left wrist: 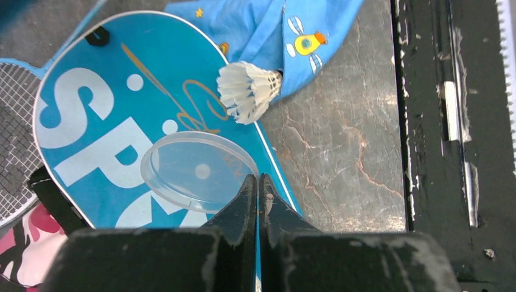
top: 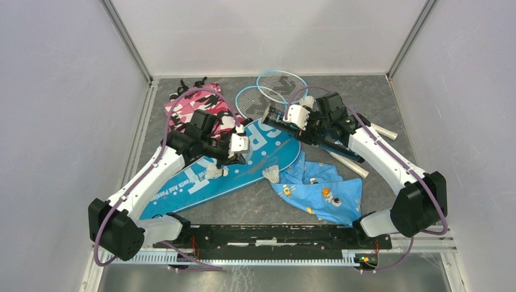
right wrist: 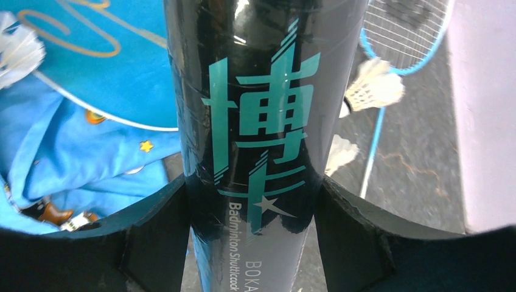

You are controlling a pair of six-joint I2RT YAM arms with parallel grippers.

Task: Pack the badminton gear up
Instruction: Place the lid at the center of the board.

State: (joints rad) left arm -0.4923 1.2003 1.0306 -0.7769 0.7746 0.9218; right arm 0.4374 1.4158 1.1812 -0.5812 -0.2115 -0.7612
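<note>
My right gripper point(right wrist: 252, 182) grips the black cylindrical tube point(right wrist: 261, 121) with teal lettering and holds it above the table, near the racquet heads point(top: 274, 91); the tube also shows in the top view point(top: 278, 115). My left gripper point(left wrist: 257, 182) is shut, its tips pinching the rim of a clear round lid point(left wrist: 198, 170) above the blue "SPORT" cover point(left wrist: 91, 121). One white shuttlecock point(left wrist: 246, 91) lies at the cover's edge, another point(top: 214, 171) lies on the cover, and two more point(right wrist: 374, 85) lie by the racquets. The white racquet handles point(top: 350, 164) reach out under my right arm.
The blue cartoon-print cloth point(top: 322, 191) lies crumpled at front right, touching the cover. The pink camouflage bag point(top: 198, 109) lies at back left, partly under the left arm. The black base rail point(top: 274, 234) runs along the near edge. Grey walls close in the table.
</note>
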